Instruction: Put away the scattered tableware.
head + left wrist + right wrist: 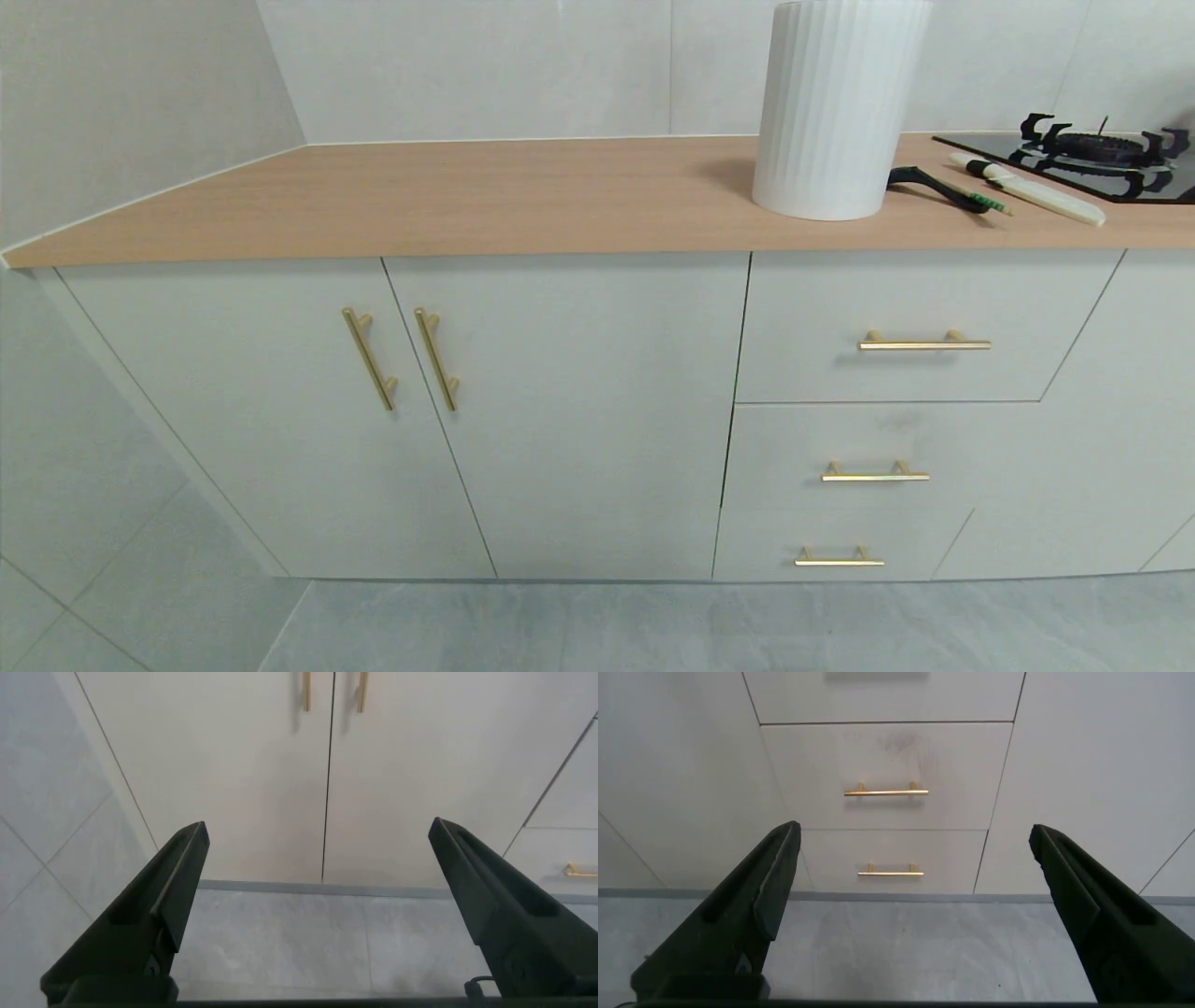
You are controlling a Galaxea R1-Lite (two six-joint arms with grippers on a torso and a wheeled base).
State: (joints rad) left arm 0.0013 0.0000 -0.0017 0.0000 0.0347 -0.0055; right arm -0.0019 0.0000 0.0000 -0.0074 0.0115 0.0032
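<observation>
Gaping low: left tool (316, 829), right tool (913, 831)

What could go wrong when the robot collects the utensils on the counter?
The black-handled utensil lies right beside the tall white container; a reach might knock it over.
The white utensil lies near the stove grate, which a gripper may strike.
The left gripper and right gripper sit low before the cabinets and could hit the countertop when raised.

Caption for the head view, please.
White ribbed container on wooden countertop beside scattered utensils and gas hob, above closed cabinet doors and drawers.
</observation>
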